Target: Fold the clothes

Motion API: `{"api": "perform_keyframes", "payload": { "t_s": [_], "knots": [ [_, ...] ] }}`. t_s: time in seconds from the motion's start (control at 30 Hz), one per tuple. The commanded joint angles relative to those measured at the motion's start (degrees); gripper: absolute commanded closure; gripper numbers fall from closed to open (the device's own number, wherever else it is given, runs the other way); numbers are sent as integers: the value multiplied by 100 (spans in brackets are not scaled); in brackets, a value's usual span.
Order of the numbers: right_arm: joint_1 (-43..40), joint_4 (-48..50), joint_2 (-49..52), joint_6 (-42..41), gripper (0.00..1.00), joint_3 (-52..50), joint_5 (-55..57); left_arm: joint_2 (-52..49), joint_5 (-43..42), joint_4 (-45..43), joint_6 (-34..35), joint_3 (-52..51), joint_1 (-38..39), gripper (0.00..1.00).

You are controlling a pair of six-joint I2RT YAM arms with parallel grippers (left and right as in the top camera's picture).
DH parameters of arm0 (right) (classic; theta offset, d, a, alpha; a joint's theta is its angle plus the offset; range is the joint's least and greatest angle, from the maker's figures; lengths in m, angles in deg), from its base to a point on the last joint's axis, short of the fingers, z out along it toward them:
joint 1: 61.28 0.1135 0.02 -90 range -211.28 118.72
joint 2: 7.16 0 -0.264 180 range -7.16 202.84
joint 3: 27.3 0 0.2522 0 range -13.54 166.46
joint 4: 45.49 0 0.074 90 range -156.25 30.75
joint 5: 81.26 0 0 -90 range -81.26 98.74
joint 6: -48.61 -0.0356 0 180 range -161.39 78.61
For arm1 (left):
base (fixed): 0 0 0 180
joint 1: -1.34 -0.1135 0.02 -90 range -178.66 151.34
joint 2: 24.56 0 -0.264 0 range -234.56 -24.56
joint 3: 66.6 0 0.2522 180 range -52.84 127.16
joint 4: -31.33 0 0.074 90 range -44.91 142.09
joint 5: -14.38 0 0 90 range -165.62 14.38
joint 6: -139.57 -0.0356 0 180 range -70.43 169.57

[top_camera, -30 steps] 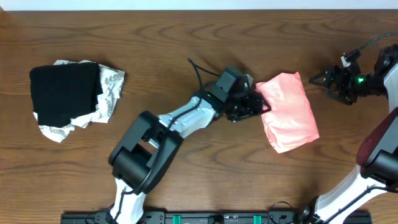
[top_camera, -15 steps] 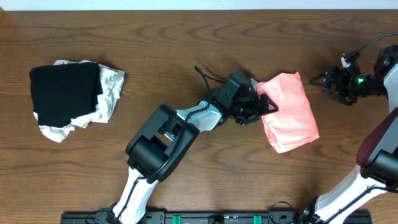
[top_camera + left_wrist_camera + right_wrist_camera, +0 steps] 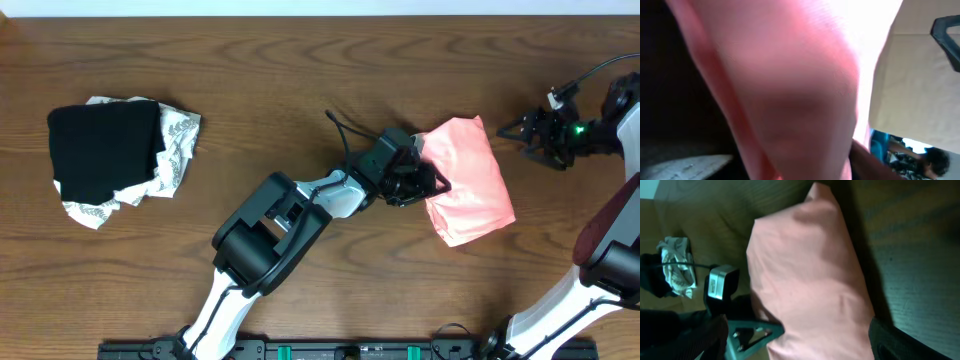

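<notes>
Two arms work over a brown wood-grain table. The salmon-pink T-shirt lies folded into a compact bundle right of the table's middle, its lettering hidden. The left gripper sits at the bundle's left edge, touching the fabric. In the left wrist view pink cloth fills about half the frame and hides the fingers, so whether the jaws are clamped on it cannot be told. The right gripper hovers near the bundle's upper right corner, apart from it, its jaws spread with nothing between them; the right wrist view looks along the pink bundle towards the other arm. Well apart, at the table's left end, a black folded garment rests on a crumpled white cloth with grey pattern. A pale strip runs along the table's far edge. Beyond the cloth the left wrist view shows a beige surface and a blurred background.
</notes>
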Motion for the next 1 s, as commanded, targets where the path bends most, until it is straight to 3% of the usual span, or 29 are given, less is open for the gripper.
{"api": "perform_keyframes", "payload": {
  "t_s": [0.0, 0.13, 0.2, 0.63, 0.77, 0.97],
  "knots": [
    [9, -92, -133, -101, 14, 107, 122, -118, 197, 15, -221, 26, 11, 64],
    [11, -140, -133, -426, 14, 105, 638, -118, 190, 17, -372, 26, -50, 87],
    [13, -149, -136, -426, 14, 105, 636, -116, 157, 46, -476, 26, -149, 93],
    [13, -131, -133, -424, 14, 105, 638, -105, -1029, 940, -1126, 26, -1534, 94],
    [13, -131, -133, -424, 13, 105, 638, -85, -1091, 1386, -1349, 26, -1818, 94],
    [13, -129, -133, -424, 13, 105, 638, 68, -1082, 1368, -1580, 26, -1893, 94]
  ]
}}
